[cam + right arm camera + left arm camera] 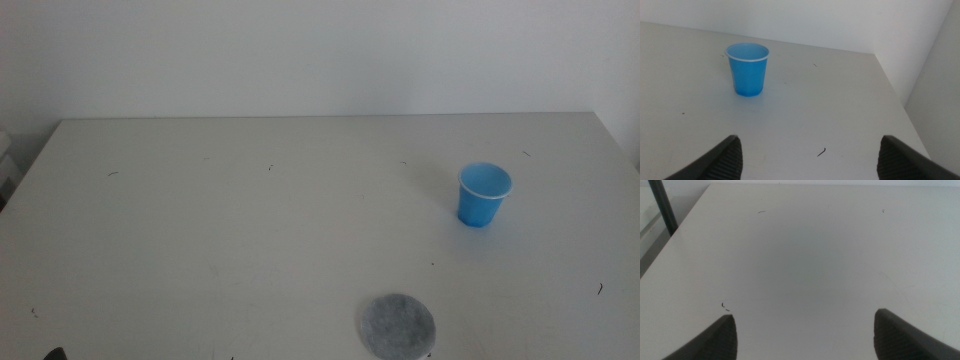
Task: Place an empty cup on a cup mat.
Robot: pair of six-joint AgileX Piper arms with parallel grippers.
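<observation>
Cup [484, 195]: upright on desk [250, 230], axis vertical, mouth up, well apart from cup mat [398, 326]. Left pincer [802, 335], right pincer [807, 157]: both spread wide, empty.

— Where did the cup [484, 195] stand?
— Upright on the bench [250, 230], on the right side, towards the far half.
— And the cup mat [398, 326]?
— Flat at the near edge, left of the cup and well apart from it.
</observation>
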